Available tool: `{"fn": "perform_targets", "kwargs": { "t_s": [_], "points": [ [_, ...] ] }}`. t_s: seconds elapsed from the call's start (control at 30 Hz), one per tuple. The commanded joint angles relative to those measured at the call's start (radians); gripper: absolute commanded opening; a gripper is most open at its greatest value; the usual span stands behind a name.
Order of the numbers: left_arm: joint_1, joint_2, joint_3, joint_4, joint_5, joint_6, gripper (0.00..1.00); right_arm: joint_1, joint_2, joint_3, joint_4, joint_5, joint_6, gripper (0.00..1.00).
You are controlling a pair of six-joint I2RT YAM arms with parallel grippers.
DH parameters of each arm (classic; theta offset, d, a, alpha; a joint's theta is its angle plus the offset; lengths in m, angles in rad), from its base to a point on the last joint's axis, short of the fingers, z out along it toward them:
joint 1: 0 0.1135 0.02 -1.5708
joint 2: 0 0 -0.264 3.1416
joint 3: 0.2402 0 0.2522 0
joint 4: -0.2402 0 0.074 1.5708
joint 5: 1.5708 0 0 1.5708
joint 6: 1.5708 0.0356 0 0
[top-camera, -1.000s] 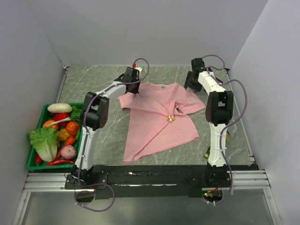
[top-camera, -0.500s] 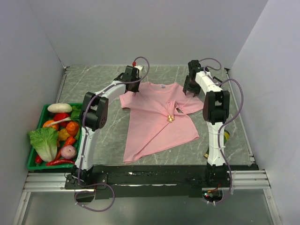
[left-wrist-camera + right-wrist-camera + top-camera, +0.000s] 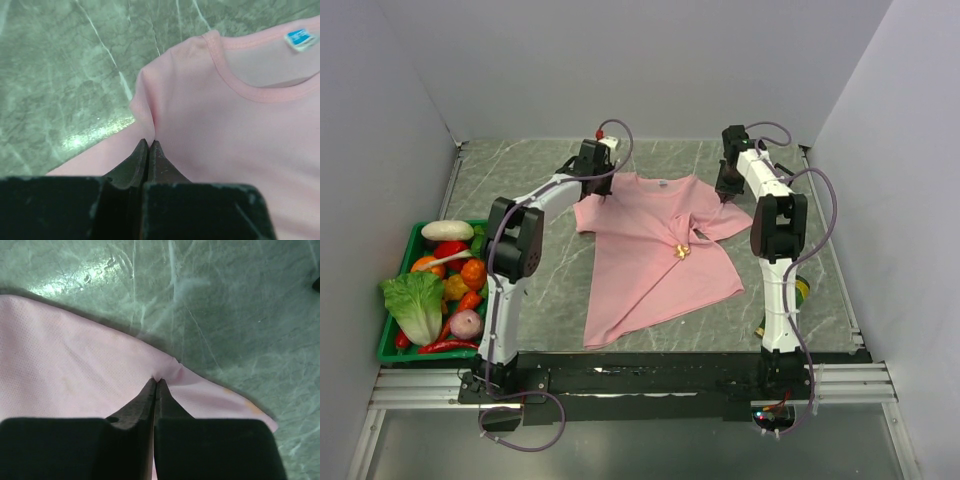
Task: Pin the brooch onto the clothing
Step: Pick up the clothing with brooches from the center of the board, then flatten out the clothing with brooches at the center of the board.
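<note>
The clothing (image 3: 650, 270), a pink T-shirt, lies spread on the marble table with its neck toward the far wall. The brooch (image 3: 684, 252), a tiny orange-yellow pin, sits on a wrinkle at mid-chest. My left gripper (image 3: 599, 193) is shut on the clothing at its left shoulder. In the left wrist view the left gripper (image 3: 149, 143) pinches a fold of the clothing (image 3: 235, 135) beside the collar and its label (image 3: 300, 39). My right gripper (image 3: 723, 196) is shut on the right shoulder edge. The right wrist view shows the right gripper (image 3: 156, 381) pinching the clothing (image 3: 65, 375) at its shoulder edge.
A green tray (image 3: 390, 345) of vegetables and fruit stands at the left edge of the table. A small yellow-green object (image 3: 803, 290) lies by the right arm's lower link. Grey walls close in the back and both sides.
My right gripper has come down onto the shirt's right shoulder and shut on the fabric. The left gripper has stayed shut on the left shoulder, shifting slightly.
</note>
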Motion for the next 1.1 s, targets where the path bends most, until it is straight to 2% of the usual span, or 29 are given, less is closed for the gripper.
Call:
{"fn": "perform_targets", "kwargs": {
  "t_s": [0.0,0.1,0.37,0.9,1.07],
  "points": [
    [0.005,-0.144,-0.044,0.133,0.008,0.014,0.01,-0.01,-0.076,-0.104,0.063,-0.023,-0.007,0.0],
    [0.005,-0.224,-0.107,0.187,-0.019,0.026,0.01,-0.01,-0.215,-0.252,0.173,0.0,0.0,0.0],
    [0.005,-0.454,-0.231,0.289,-0.053,0.086,0.01,-0.01,-0.573,-0.421,0.305,0.117,-0.03,0.0],
    [-0.034,-0.871,-0.391,0.344,-0.036,0.201,0.01,0.014,-1.117,-0.668,0.44,0.181,-0.071,0.0],
    [-0.099,-0.969,-0.4,0.313,-0.039,0.241,0.01,0.051,-1.255,-0.7,0.433,0.177,-0.103,0.0]
  ]
}}
